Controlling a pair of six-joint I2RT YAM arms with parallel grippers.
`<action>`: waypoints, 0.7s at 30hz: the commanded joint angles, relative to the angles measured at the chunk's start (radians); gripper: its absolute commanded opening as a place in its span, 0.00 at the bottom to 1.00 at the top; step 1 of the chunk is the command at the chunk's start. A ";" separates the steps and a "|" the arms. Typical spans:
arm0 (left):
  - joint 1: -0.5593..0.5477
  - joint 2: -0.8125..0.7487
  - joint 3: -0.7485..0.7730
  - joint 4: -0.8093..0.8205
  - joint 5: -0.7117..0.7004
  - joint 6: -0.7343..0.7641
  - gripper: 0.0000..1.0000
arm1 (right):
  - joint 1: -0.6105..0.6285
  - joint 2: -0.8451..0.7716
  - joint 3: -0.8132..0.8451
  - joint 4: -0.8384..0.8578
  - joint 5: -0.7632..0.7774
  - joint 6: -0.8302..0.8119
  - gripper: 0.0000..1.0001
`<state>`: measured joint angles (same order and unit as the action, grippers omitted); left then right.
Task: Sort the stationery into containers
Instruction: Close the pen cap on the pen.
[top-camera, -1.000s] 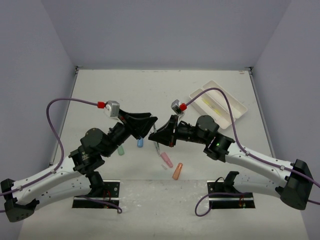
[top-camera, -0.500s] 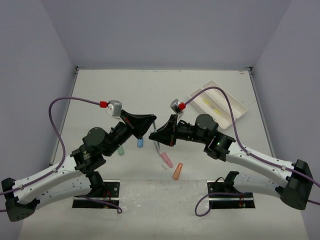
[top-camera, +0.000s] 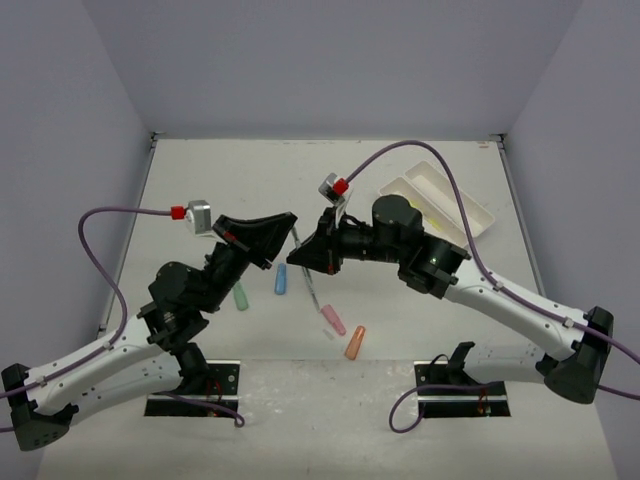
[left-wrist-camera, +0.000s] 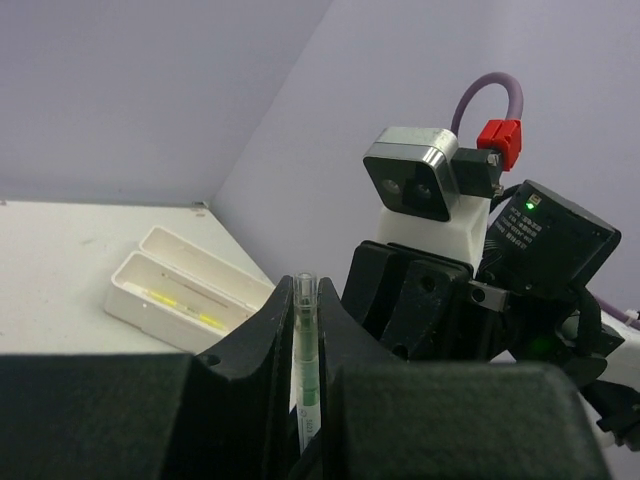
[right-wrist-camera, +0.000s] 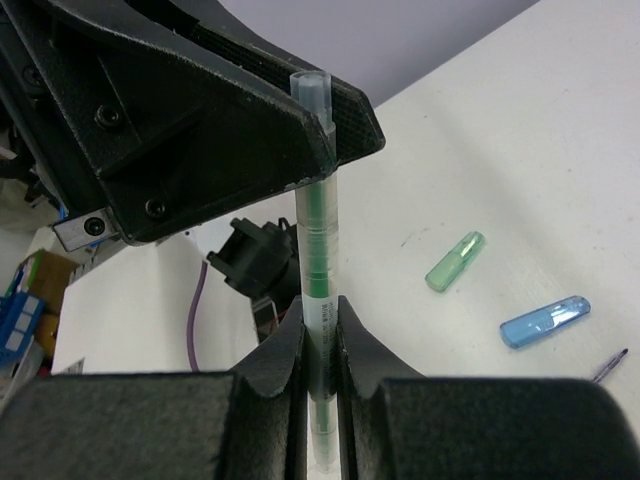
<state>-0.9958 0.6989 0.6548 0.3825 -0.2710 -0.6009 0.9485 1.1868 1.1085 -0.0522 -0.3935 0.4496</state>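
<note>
1. The left tool (left-wrist-camera: 305, 290) is clenched on the clear-capped upper end of a green pen (right-wrist-camera: 318, 230), which stands upright between its fingers.
2. The right tool (right-wrist-camera: 320, 325) is clamped on the lower part of the same pen, so both tools hold it at once, raised above the middle of the worktop (top-camera: 250, 180).
3. The white tray (top-camera: 478, 210) sits at the far right of the worktop, well apart from the tools. A yellow pen (left-wrist-camera: 185, 305) lies in one of its two long compartments.
4. On the worktop below the tools lie a green piece (top-camera: 241, 297), a blue piece (top-camera: 281, 281) and a thin dark pen (top-camera: 313, 290).
5. Nearer the arm bases lie a pink piece (top-camera: 333, 320) and an orange piece (top-camera: 355, 342), just beside each other.
</note>
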 joint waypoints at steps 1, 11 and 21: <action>-0.033 0.004 -0.078 -0.104 0.179 -0.047 0.00 | -0.062 0.066 0.236 0.090 0.094 -0.047 0.00; -0.036 -0.046 -0.154 -0.121 0.169 -0.065 0.00 | -0.131 0.184 0.378 0.055 0.051 -0.054 0.00; -0.035 -0.075 -0.008 -0.286 0.062 0.044 0.04 | -0.131 0.139 0.168 0.127 0.028 -0.040 0.00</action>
<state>-0.9886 0.6151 0.5839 0.3125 -0.3393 -0.6159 0.8761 1.3659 1.3127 -0.1668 -0.5114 0.4019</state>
